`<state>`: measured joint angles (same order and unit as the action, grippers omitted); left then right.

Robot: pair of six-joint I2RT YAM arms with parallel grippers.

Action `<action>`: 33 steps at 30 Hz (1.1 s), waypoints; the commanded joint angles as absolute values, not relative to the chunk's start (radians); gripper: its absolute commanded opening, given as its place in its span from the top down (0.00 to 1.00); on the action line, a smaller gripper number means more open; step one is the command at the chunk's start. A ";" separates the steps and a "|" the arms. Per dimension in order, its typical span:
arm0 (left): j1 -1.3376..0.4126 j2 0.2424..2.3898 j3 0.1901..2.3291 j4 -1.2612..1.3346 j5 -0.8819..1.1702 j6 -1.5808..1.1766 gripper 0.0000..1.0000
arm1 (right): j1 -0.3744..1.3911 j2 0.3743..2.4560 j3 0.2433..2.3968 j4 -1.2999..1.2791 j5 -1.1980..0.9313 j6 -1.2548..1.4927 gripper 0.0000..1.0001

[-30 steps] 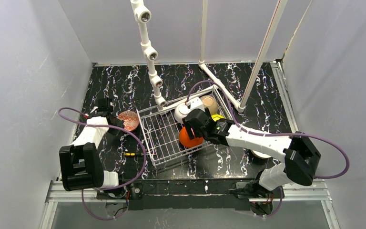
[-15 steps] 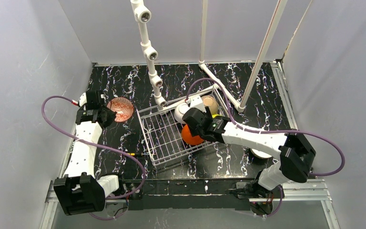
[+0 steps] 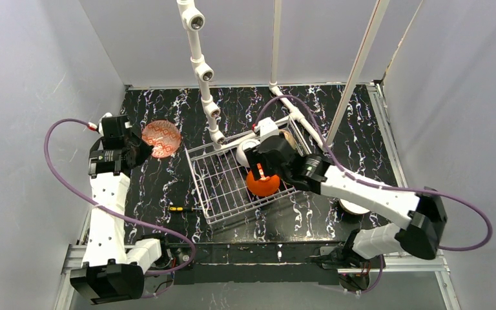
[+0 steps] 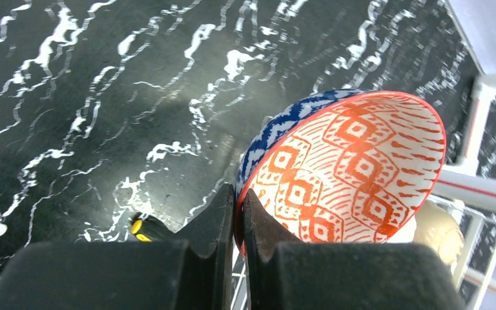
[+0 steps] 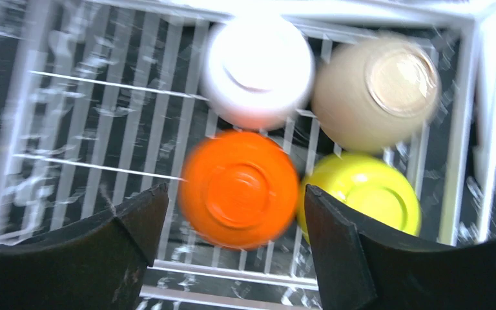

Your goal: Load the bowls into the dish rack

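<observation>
Rack point(image 3: 214, 194) is sitting mid-table, its long axis running left to right and slanting away toward the right, and you are working an arm on either side of it.

Your right gripper point(image 3: 261, 169) is hanging over the rack's right half. Its jaws are standing wide apart either side of the orange bowl point(image 3: 263, 186), and the blurred wrist view is showing a gap on each side.

Your left gripper point(image 3: 137, 148) is pinching the rim of the patterned bowl point(image 3: 161, 138), fingers together on it, holding it tilted over the table point(image 3: 161, 103), well left of the rack.

The coming move is turning on this: the rack is lying to that hand's right, its left half is showing bare wire, and your left arm is the nearer one to that side.

Lying base-up beside the orange bowl are the white bowl point(image 5: 258, 71), tan bowl point(image 5: 376, 90) and yellow-green bowl point(image 5: 361, 194). From above, your right arm is covering the yellow-green bowl and most of the tan bowl.

A pale round shape point(image 3: 352, 206) is peeking out from under your right forearm, right of the rack. Whether it is a sixth bowl is hard to make out.
</observation>
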<state>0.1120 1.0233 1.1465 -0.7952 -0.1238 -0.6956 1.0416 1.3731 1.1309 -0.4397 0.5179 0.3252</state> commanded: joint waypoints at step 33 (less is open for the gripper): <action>-0.198 1.054 1.254 -1.040 0.320 -0.350 1.00 | 1.320 1.512 1.421 -0.387 0.033 -0.879 0.22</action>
<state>-0.1886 1.0611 1.1927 -0.9970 0.3336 -0.4084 1.3170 1.4952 1.3323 -0.2413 -0.0582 -0.7654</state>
